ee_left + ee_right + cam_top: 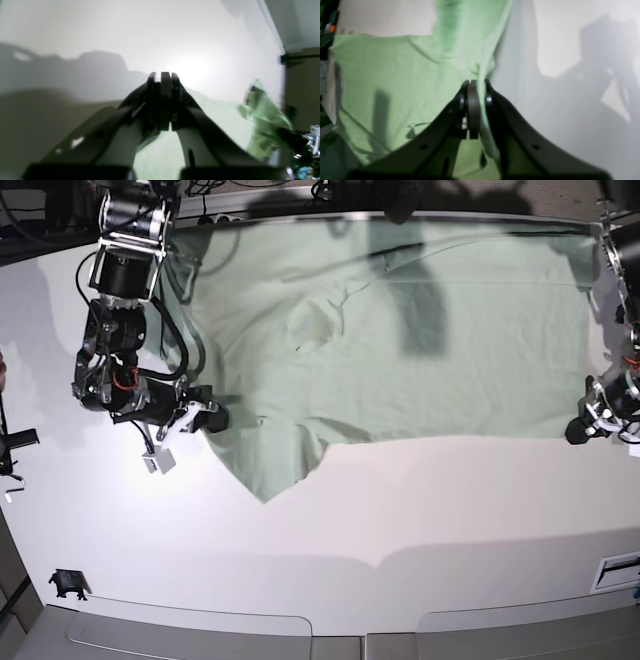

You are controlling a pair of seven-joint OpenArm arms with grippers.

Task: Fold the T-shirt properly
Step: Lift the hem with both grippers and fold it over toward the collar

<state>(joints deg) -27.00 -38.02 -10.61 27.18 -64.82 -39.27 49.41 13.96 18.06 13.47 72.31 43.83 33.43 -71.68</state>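
plain mint-green T-shirt [400, 350], white table [400, 510]

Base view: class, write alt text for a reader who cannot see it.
A pale green T-shirt lies spread across the far half of a white table. The right gripper pinches its edge on the picture's left side, and the left gripper sits at its edge on the picture's right.
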